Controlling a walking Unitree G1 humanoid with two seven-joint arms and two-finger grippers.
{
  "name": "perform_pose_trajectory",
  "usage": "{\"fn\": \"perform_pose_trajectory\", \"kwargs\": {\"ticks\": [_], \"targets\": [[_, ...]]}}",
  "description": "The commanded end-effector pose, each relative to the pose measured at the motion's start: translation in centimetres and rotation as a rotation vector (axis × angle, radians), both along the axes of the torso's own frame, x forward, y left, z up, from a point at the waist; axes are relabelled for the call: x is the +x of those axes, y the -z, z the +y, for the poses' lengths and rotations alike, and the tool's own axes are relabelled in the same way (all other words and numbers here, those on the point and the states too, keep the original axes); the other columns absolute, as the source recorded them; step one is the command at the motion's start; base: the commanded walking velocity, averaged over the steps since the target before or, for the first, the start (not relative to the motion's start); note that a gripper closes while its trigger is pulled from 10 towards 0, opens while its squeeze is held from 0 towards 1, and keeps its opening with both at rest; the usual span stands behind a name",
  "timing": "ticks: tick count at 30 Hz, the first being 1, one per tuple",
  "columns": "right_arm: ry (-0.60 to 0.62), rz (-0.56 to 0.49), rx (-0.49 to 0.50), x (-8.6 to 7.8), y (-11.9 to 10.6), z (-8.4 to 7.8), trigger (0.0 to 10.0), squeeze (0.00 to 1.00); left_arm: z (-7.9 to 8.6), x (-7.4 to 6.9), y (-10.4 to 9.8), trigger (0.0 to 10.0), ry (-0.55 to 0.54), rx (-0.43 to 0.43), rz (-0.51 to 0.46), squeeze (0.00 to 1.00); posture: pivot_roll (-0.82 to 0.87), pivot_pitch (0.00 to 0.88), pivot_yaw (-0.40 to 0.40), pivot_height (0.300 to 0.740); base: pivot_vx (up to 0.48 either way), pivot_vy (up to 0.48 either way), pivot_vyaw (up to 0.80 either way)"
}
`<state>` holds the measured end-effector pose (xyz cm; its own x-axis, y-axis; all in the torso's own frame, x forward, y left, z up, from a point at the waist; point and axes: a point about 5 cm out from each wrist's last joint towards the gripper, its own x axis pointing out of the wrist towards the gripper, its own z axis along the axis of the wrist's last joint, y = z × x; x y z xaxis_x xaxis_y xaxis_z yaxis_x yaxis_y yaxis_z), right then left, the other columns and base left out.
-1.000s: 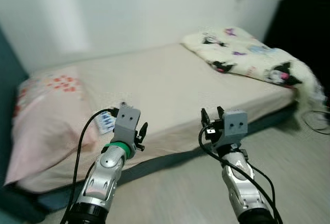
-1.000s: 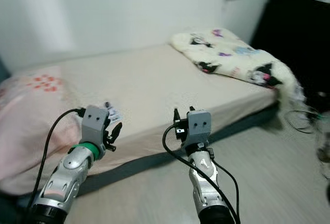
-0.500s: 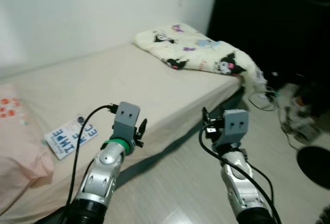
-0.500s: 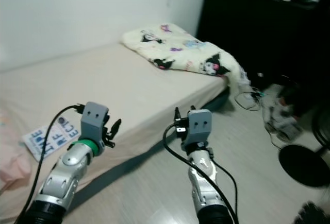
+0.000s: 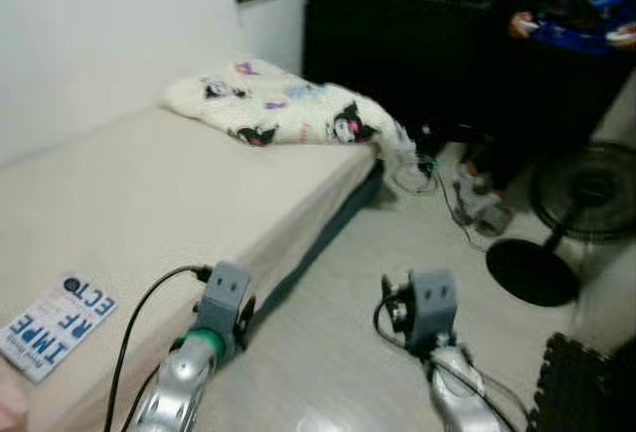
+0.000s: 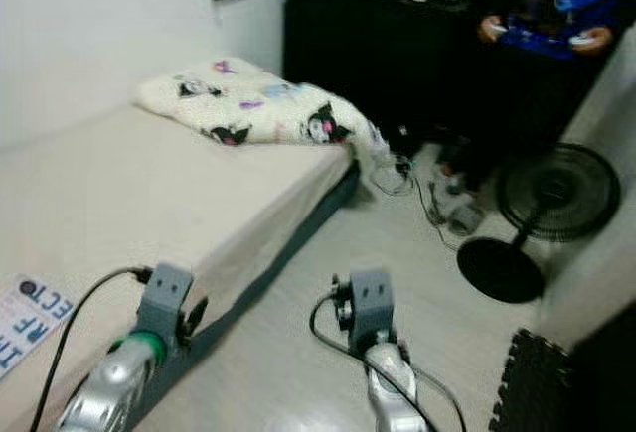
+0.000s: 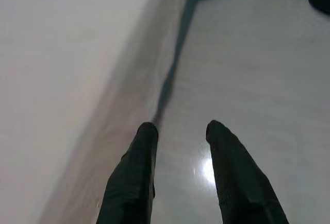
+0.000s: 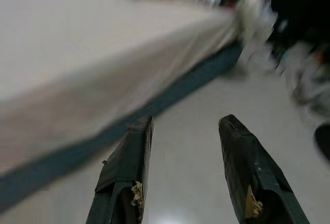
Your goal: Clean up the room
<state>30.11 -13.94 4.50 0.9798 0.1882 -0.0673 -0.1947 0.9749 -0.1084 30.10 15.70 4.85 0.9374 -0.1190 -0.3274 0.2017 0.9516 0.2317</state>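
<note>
A cream blanket (image 5: 288,112) with cartoon prints lies bunched at the far end of the beige bed (image 5: 149,194), one corner hanging over the edge. A white leaflet (image 5: 56,324) with blue letters rests on the mattress near me. My left gripper (image 7: 180,127) is open and empty, held low beside the bed's edge over the pale floor. My right gripper (image 8: 185,123) is open too, over the floor (image 5: 378,293) and pointing towards the bed's dark base. Both wrists show low in the head views, the left arm (image 5: 221,305) and the right arm (image 5: 425,311).
A black standing fan (image 5: 571,209) is on the floor at the right. Cables and small items (image 5: 465,202) lie near the bed's foot. A black cabinet (image 5: 397,45) lines the back wall. A person (image 5: 571,20) in blue stands at the back right. A dark foam mat (image 5: 586,392) is near right.
The camera has swung to the right: the pink pillow has left the picture, and the cabinet, fan and person have come in. Both arms sit lower in the picture.
</note>
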Motion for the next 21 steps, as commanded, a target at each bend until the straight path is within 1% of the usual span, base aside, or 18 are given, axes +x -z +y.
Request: {"fn": "perform_pose_trajectory", "kwargs": {"ticks": [1, 4, 8, 11, 15, 21], "targets": [[0.004, 0.038, -0.030, -0.6, 1.0, -0.7, 10.0, 0.00, -0.1, -0.8, 1.2, 10.0, 0.033, 0.027, 0.028, 0.00, -0.08, 0.000, 0.074, 0.740, 0.000, 0.000, -0.80], [0.010, 0.048, -0.033, -0.9, 1.4, -0.8, 10.0, 0.00, 0.3, -1.3, 1.7, 10.0, 0.030, 0.030, 0.036, 0.00, -0.08, 0.000, 0.074, 0.740, 0.000, 0.000, -0.80], [0.011, 0.039, -0.028, -0.8, 1.2, -0.7, 10.0, 0.00, 0.6, -1.3, 1.8, 10.0, 0.012, 0.020, 0.027, 0.00, -0.09, 0.000, 0.072, 0.740, 0.000, 0.000, -0.80], [0.010, 0.033, -0.027, -0.5, 1.1, -0.6, 10.0, 0.00, 0.5, -1.0, 1.8, 10.0, 0.007, 0.014, 0.017, 0.00, -0.09, 0.000, 0.074, 0.740, 0.000, 0.000, -0.80], [0.035, 0.036, -0.004, -0.3, 1.1, -0.6, 10.0, 0.00, 0.2, -0.6, 1.6, 10.0, 0.032, 0.024, -0.003, 0.00, -0.10, 0.000, 0.085, 0.740, 0.000, 0.000, -0.80], [0.052, 0.055, 0.032, -0.6, 1.6, -0.2, 10.0, 0.00, 0.0, -0.2, 1.3, 10.0, 0.047, 0.025, -0.020, 0.00, -0.10, 0.000, 0.098, 0.740, 0.000, 0.000, -0.80]]}}
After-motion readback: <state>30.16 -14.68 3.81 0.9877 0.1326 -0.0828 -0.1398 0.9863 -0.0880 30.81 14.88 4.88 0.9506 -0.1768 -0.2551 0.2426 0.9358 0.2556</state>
